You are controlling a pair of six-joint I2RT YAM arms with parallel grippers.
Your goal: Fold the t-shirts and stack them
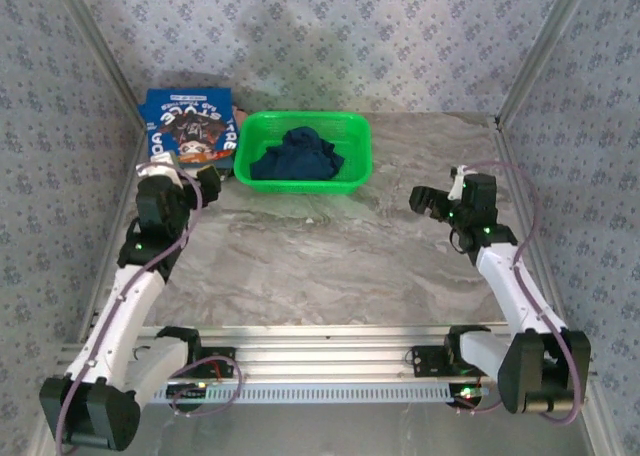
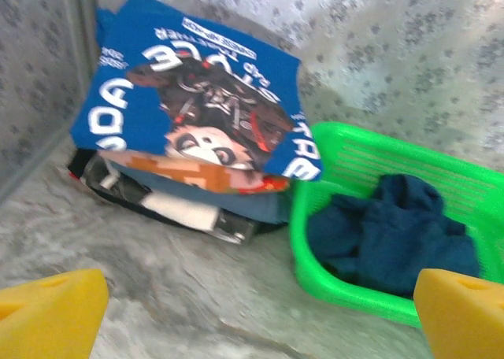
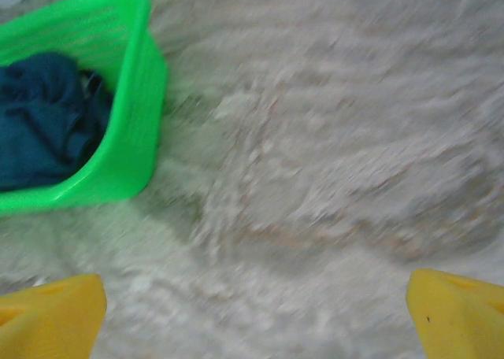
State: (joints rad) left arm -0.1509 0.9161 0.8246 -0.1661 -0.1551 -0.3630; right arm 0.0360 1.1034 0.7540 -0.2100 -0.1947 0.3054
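Top external: the navy t-shirt (image 1: 297, 156) lies crumpled in the green basket (image 1: 356, 148) at the far edge of the tabletop (image 1: 330, 266) (folded blue t-shirt (image 1: 188, 126) in its far-left corner). Left gripper (image 1: 205, 179) and right gripper (image 1: 419, 200) gape empty; best to pinch a high fold and lift clear.

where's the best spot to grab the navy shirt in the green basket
Probably pinch the raised bunch atop the crumpled navy shirt, coming straight down from above: the walls of the green basket ring it, so a sideways approach looks blocked.
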